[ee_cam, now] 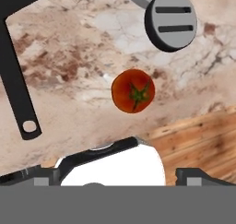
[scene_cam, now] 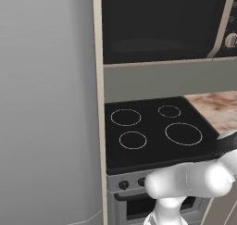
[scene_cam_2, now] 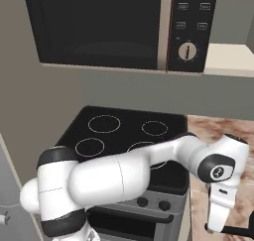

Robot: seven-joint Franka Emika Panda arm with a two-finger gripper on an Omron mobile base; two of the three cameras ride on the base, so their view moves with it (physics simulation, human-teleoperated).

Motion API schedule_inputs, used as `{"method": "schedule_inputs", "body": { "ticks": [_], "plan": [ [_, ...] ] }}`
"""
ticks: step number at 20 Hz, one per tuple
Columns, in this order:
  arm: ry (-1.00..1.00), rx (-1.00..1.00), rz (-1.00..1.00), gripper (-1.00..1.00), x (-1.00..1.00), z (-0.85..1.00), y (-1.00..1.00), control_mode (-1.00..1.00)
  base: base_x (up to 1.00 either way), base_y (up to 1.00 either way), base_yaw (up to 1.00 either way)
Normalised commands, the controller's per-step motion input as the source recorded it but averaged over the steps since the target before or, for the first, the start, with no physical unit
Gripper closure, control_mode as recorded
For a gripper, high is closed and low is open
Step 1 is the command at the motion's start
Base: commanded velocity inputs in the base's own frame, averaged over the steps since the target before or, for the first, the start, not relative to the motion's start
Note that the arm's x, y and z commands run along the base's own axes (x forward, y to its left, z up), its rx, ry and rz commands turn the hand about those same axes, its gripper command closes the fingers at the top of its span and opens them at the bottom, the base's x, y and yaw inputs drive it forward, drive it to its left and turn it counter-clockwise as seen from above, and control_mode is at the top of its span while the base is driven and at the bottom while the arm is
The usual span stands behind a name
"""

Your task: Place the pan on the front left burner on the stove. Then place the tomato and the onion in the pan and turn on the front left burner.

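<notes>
Your pincer stands spread wide with nothing between its dark finger tips, hanging over the mottled pink-and-brown marble bench to the right of the stove. In the hand view you look straight down on the small bright red-orange tomato, green star-shaped stem scar facing up, lying alone on the marble just beyond the pincer. Off to one side of it runs the long flat black handle of the pan, with a hanging hole near its end; the pan's bowl itself is cut off at the corner of that view, so you cannot see how it sits. Near the opposite edge is a round dark grey disc with two slots (what it belongs to cannot be told).

From the base views, the black glass stove with its grey metal front and black knobs has four bare white ring outlines. The front left burner, a small thin ring, carries nothing. The white arm reaches across the stove's front edge and bends down over the bench. A black microwave with a dial hangs above the stove.
</notes>
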Motion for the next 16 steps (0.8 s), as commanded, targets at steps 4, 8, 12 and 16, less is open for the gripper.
{"method": "schedule_inputs", "body": {
  "ticks": [4, 8, 12, 16],
  "plan": [
    [0.0, 0.02, 0.0, -1.0, 0.0, -0.12, -0.09, -1.0, 0.0, 0.0, 0.0],
    [-0.01, 0.01, 0.0, -1.0, 0.05, -0.16, -0.01, -1.0, 0.0, 0.0, 0.0],
    [-0.01, 0.0, 0.0, -1.0, 0.15, -0.17, 0.0, -1.0, 0.0, 0.0, 0.0],
    [0.0, 0.0, 0.0, -1.0, 0.14, -0.15, 0.0, -1.0, 0.0, 0.0, 0.0]
  ]
}}
